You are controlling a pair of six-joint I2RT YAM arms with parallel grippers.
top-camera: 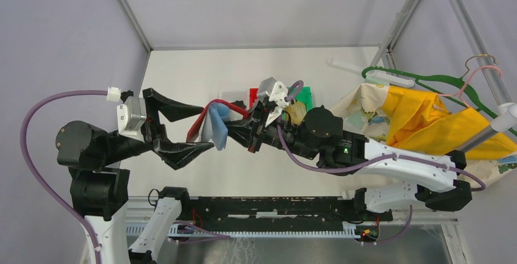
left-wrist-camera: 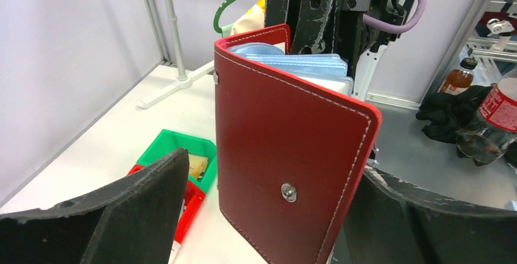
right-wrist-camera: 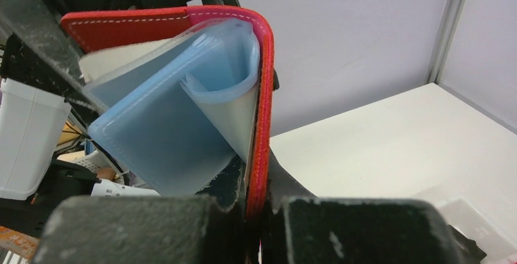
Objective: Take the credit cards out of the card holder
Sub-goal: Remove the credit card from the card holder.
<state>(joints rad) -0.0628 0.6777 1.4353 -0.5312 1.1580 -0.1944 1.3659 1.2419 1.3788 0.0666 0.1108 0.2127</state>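
Fingers of the left gripper (top-camera: 206, 128) stand spread wide, one on each side of the free end of the card holder (left-wrist-camera: 286, 136), closed on nothing as far as I can see. That red holder hangs in the air between the two arms, above the table (top-camera: 201, 69), half open, its pale blue pocket leaves (right-wrist-camera: 158, 130) fanning out. Farther right, the right gripper (top-camera: 253, 131) is clamped tight on the edge of one red cover. I'd call this the reaching-in step: no credit cards are out, and I can't pick one out among the leaves. Next, the left gripper would need to narrow on a single card's edge and draw it straight out.
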